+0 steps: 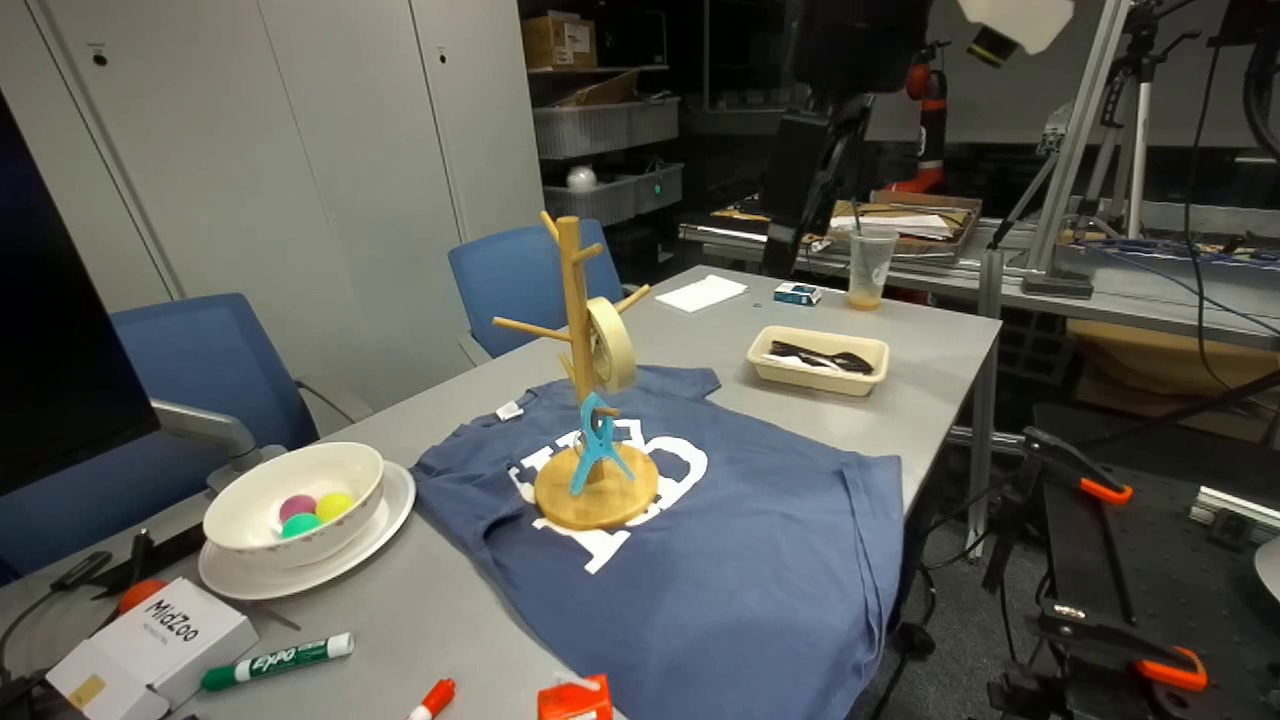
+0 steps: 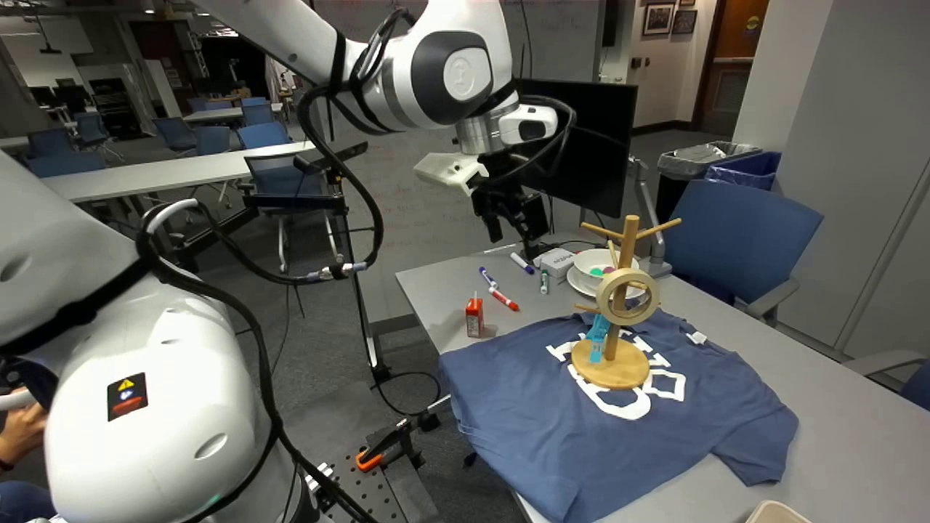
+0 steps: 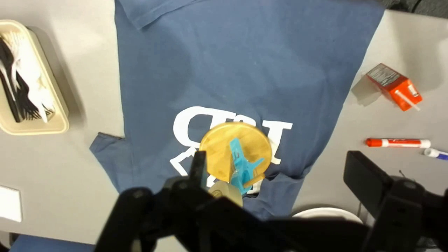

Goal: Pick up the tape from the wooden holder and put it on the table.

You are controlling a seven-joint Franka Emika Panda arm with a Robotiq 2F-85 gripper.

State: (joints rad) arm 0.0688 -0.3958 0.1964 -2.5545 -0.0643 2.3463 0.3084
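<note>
A beige roll of tape (image 1: 618, 352) hangs on a peg of the wooden holder (image 1: 575, 280). The tape faces the camera as a ring in an exterior view (image 2: 626, 318). In the wrist view the tape (image 3: 229, 192) is partly hidden by a finger and the gripper body. The holder's round base (image 3: 224, 150) lies flat on a blue T-shirt on the grey table (image 1: 930, 345). My gripper (image 3: 276, 159) is open, with nothing between its fingers. It is above the table and apart from the tape, and also shows in an exterior view (image 2: 514, 236).
A blue clamp (image 1: 597, 440) is on the holder's lower part. The T-shirt (image 1: 720, 560) lies under the base. A bowl (image 1: 290, 500) on a plate, a cutlery tray (image 1: 818, 375), a red carton (image 2: 474, 317), markers and a white box (image 1: 155, 640) lie around.
</note>
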